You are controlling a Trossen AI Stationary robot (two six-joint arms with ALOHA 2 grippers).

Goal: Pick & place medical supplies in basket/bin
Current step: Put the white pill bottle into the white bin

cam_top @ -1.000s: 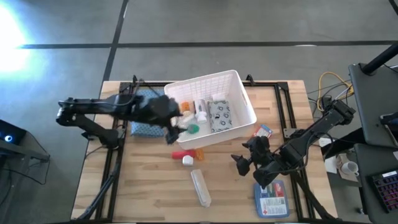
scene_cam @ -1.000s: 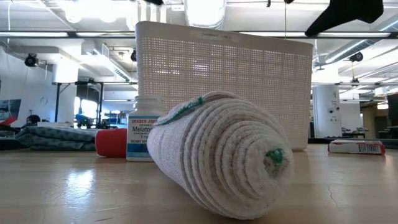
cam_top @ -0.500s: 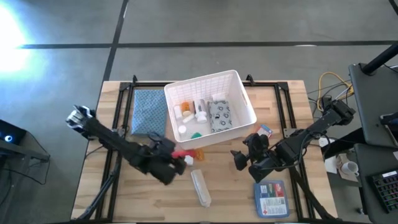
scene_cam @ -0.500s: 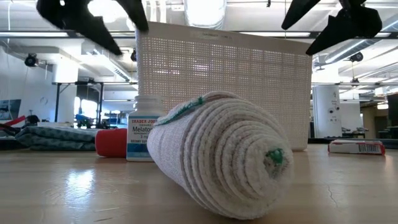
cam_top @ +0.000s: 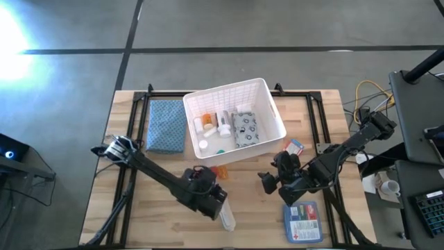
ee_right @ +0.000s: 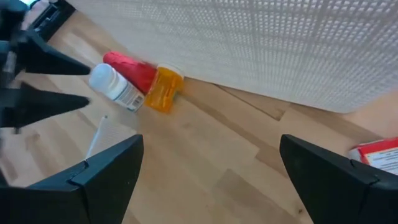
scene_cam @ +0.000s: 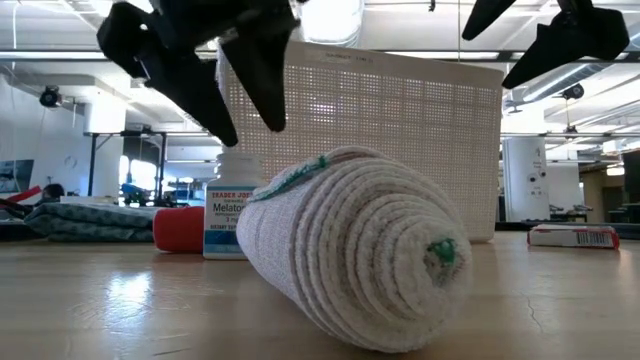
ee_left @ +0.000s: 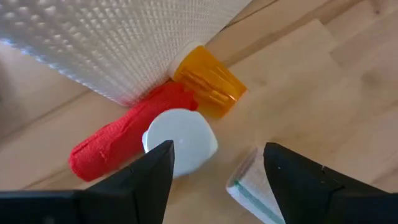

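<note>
I have the left gripper (ee_left: 214, 180) over the table in front of the basket (cam_top: 267, 104), fingers spread and gripping nothing. Through its wrist camera the white pill bottle (ee_left: 180, 142) stands directly between the two fingers, below them and not touched. The red roll (ee_left: 118, 146) lies against the bottle's far side, and the orange vial (ee_left: 208, 84) lies just beyond, touching the basket wall. A corner of the rolled bandage (ee_left: 252, 186) lies beside the bottle.

I have the right gripper (cam_top: 272, 179) hovering above the table near the basket's near right corner, fingers spread wide and empty. The red-white-blue box (cam_top: 293, 146) lies just beyond it, and the blue pouch (cam_top: 302, 221) lies near the table's front edge.
</note>
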